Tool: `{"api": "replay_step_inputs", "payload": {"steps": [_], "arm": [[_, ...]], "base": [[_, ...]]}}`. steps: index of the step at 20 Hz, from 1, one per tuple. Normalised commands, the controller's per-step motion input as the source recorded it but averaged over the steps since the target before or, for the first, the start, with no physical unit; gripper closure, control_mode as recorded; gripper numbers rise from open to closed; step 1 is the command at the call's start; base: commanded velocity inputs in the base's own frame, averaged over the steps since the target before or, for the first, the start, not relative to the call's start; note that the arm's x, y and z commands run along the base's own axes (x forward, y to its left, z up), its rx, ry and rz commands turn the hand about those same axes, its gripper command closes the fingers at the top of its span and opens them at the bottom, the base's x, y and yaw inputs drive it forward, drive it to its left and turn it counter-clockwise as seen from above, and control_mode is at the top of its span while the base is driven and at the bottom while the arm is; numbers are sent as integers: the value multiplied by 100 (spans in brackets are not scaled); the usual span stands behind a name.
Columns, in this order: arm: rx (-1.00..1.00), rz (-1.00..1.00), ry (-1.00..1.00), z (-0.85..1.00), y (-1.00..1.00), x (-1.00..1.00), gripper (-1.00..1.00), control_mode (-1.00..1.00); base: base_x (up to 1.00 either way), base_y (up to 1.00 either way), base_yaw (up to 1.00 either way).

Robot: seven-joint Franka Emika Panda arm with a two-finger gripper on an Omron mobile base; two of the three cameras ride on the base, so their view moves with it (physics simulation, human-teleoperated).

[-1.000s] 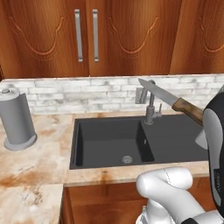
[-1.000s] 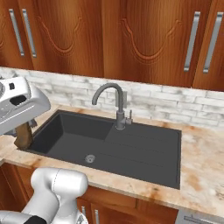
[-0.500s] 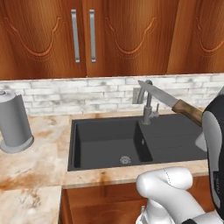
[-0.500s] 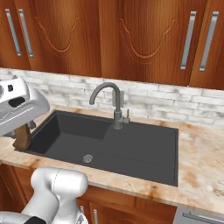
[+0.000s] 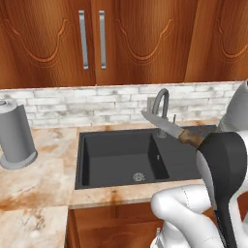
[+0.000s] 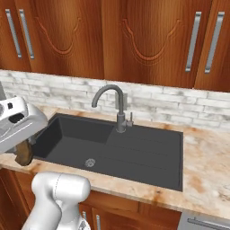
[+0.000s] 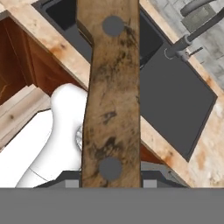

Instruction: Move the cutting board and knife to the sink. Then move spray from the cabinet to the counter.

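the jaws hold the knife (image 5: 170, 130) by its wooden handle, blade out level above the sink (image 5: 121, 160) near the faucet (image 5: 161, 104), likely so it can be lowered into the basin rather than onto the tabletop (image 5: 38, 179).

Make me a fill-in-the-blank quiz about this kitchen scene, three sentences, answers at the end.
1. The gripper is shut on the knife's ____.
2. The blade hangs over the ____.
3. The cabinet doors above the sink are ____.

Answers: handle; sink; closed
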Motion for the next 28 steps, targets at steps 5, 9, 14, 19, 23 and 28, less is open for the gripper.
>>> {"api": "replay_step_inputs", "payload": {"steps": [5,9,14,19,23,28], "arm": [[-7,6,0,-66,14,59,100,-100],[-5,1,0,-51,1,95,100,-100],[-2,0,-3,-44,0,70,100,-100],[-1,0,0,-44,0,55,100,-100],[0,0,0,-27,0,51,100,-100],[0,0,2,-25,5,51,100,-100]], "base": [[0,0,0],[0,0,0],[0,0,0],[0,0,0],[0,0,0],[0,0,0]]}}
